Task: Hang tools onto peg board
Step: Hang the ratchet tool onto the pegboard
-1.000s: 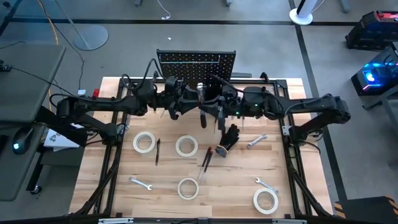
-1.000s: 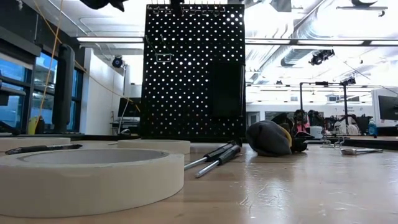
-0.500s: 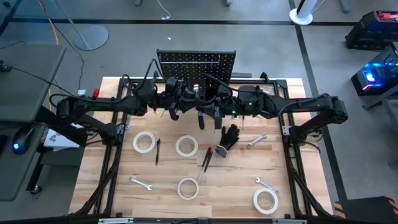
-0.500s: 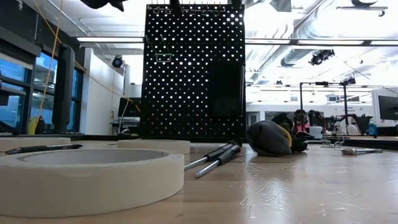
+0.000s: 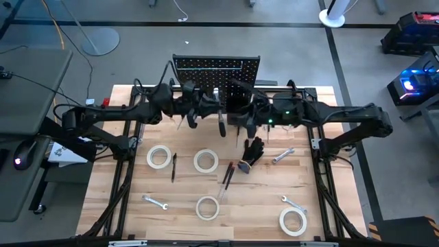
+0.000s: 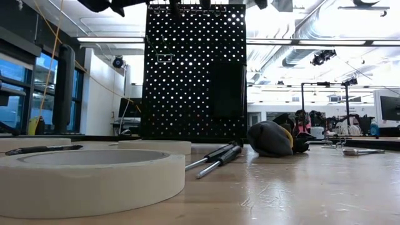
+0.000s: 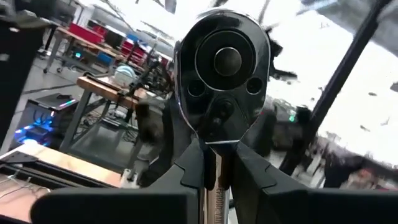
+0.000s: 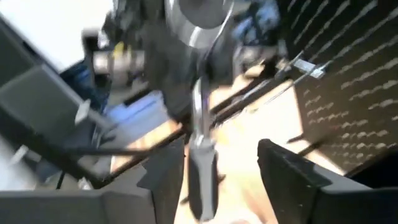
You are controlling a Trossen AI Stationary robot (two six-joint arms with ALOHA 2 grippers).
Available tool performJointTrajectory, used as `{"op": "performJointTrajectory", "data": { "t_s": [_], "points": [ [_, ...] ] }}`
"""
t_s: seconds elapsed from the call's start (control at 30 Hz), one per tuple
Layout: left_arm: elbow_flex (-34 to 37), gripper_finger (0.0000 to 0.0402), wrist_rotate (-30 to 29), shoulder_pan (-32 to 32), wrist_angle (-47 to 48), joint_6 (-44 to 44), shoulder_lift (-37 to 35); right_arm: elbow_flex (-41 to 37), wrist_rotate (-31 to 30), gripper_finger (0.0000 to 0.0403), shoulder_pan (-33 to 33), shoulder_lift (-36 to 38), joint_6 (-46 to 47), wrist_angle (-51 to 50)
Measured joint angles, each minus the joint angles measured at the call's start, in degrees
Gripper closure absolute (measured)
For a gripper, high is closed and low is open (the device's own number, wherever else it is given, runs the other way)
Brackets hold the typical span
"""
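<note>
The left gripper (image 5: pixel 218 113) was clamped on a ratchet wrench (image 7: pixel 219 74) held before the peg board (image 5: pixel 216 71); the right gripper (image 5: pixel 245 122), fingers parted, hung beside it, both arms stretched inward.

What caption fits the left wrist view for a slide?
Left end effector clamps the shaft of a silver round-headed ratchet wrench, lab benches blurred behind.
</note>
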State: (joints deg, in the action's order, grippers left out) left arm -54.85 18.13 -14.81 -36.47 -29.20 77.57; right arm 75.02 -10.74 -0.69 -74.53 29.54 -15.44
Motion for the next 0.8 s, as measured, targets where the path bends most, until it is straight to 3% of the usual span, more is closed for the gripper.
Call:
{"op": "performJointTrajectory", "data": {
  "t_s": [0.13,0.33,0.43,0.8],
  "points": [
    [0.0,0.0366,-2.9,1.5,4.9,4.6,-0.1,0.0,-4.7,0.0199,0.0,1.4,-0.6,4.8],
    [-1.3,0.0366,-22.8,4.4,11.6,11.3,0.0,0.0,-8.7,0.0198,0.0,0.2,-1.4,7.9],
    [-4.5,0.0366,-29.5,5.4,16.4,15.4,0.9,0.0,-10.3,0.0197,0.0,-1.0,-1.5,7.8],
    [-15.2,0.0366,-31.6,7.9,25.2,23.3,7.5,-0.1,-13.3,0.0196,0.0,-3.5,-4.7,11.2]
  ]
}}
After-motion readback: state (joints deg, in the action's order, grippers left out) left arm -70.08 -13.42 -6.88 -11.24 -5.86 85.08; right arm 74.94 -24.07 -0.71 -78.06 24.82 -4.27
